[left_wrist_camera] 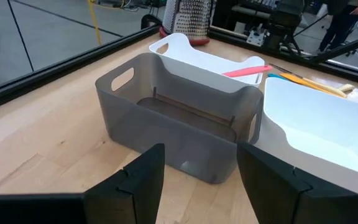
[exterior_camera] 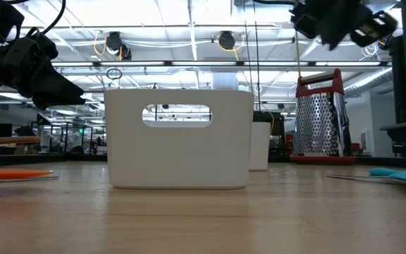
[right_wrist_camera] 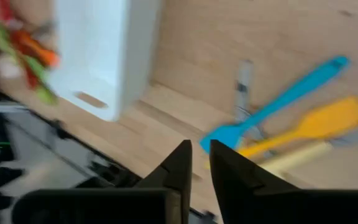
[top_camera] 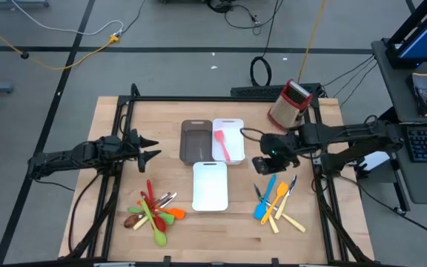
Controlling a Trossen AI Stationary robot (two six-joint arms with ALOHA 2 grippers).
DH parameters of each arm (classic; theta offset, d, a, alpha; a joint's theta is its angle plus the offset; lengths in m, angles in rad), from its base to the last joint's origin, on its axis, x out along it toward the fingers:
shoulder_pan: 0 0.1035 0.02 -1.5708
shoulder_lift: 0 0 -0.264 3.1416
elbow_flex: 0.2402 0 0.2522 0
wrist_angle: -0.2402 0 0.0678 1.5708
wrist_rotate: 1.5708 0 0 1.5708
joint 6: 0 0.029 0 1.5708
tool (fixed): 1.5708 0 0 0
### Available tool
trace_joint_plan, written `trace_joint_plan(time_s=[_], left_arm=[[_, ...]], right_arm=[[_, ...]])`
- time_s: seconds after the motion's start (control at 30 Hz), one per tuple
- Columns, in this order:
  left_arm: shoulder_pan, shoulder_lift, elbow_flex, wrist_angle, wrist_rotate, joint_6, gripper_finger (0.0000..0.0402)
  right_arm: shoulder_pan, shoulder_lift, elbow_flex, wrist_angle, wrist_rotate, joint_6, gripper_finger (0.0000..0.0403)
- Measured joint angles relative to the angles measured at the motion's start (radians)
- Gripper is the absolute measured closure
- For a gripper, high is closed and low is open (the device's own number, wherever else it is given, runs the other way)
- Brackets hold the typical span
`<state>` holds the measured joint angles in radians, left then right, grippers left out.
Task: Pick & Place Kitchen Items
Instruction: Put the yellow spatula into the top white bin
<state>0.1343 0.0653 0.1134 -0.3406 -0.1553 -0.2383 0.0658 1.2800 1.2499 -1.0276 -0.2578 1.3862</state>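
Note:
Two loose heaps of kitchen items lie on the wooden table: red, green and orange ones [top_camera: 154, 211] at the near left, blue and orange spatulas and cream-handled knives [top_camera: 276, 200] at the near right. A pink spatula [top_camera: 223, 146] leans in the far white tray [top_camera: 232, 126]. My right gripper [top_camera: 264, 165] hovers above the right heap, slanting down, its fingers almost together with nothing between them; the blue spatula [right_wrist_camera: 278, 102] and the orange one [right_wrist_camera: 319, 124] lie below it. My left gripper [left_wrist_camera: 197, 168] waits open at the table's left, facing the dark-brown tray [left_wrist_camera: 166, 118].
A second white tray [top_camera: 210, 185] stands in the middle near the front, with the dark-brown tray [top_camera: 196, 141] behind it. A red-and-metal box grater [top_camera: 291, 104] stands at the far right corner. Black frame rails [top_camera: 124, 133] run along the table's sides.

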Motion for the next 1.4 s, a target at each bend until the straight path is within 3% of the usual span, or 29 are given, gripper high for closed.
trace_joint_plan(time_s=[0.2, 0.53, 1.07, 1.4], left_arm=[[0.000, 0.000, 0.000, 0.000, -0.002, 0.000, 0.0194], [0.000, 0.000, 0.000, 0.000, -0.003, -0.021, 0.0195], [0.000, 0.000, 0.000, 0.000, -0.003, -0.032, 0.0195], [0.000, 0.000, 0.000, 0.000, -0.003, -0.030, 0.0195]], right_arm=[[0.083, -0.008, 0.000, -0.070, 0.010, 0.008, 0.0398], [0.237, -0.015, 0.000, -0.162, 0.066, 0.254, 0.0402], [0.323, -0.015, 0.000, -0.180, 0.079, 0.466, 0.0386], [0.322, 0.001, 0.000, -0.154, 0.078, 0.540, 0.0344]])
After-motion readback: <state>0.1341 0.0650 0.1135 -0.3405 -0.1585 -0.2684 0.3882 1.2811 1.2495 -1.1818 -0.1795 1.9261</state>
